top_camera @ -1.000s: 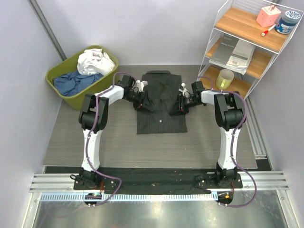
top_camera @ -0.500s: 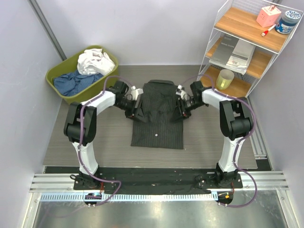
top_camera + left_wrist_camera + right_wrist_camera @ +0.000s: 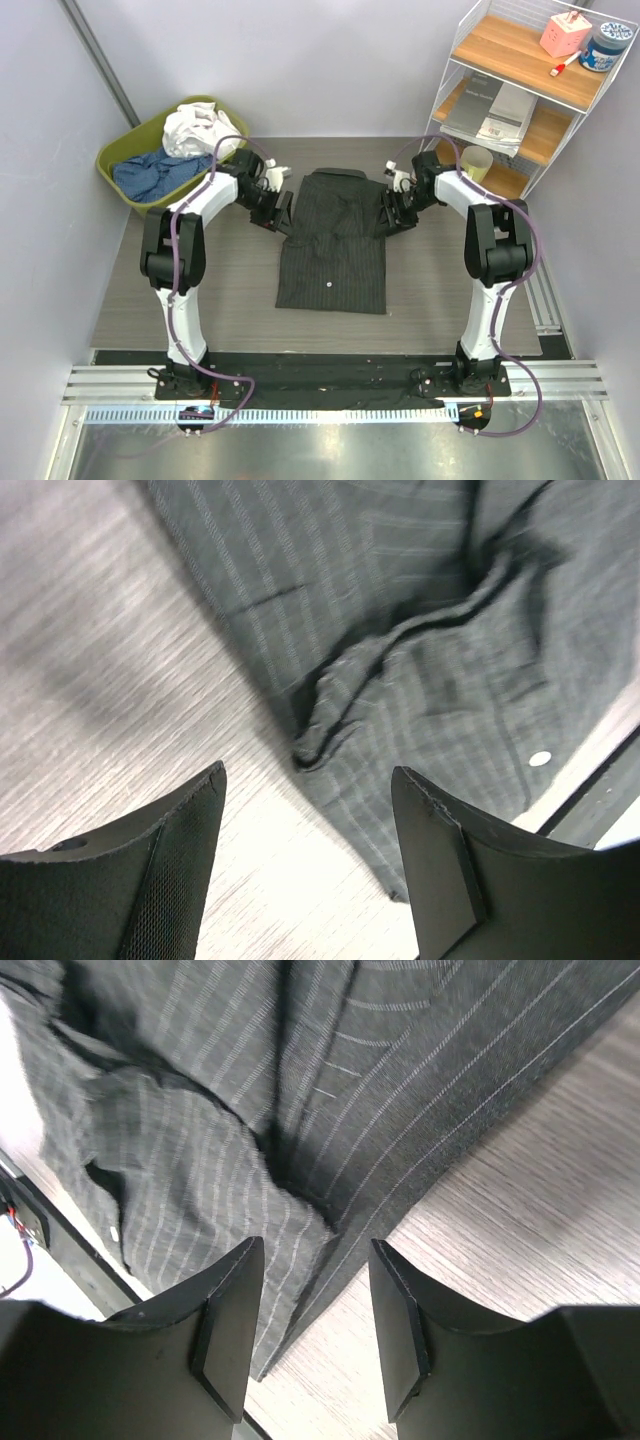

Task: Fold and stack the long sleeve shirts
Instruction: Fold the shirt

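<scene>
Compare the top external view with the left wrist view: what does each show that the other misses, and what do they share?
Only the top external view shows the green bin of clothes, the wire shelf, the right gripper and the full outline of the dark striped shirt. Only the left wrist view shows the rumpled fold at the shirt's edge in close detail. Both show the shirt, the grey table and the open left gripper.
</scene>
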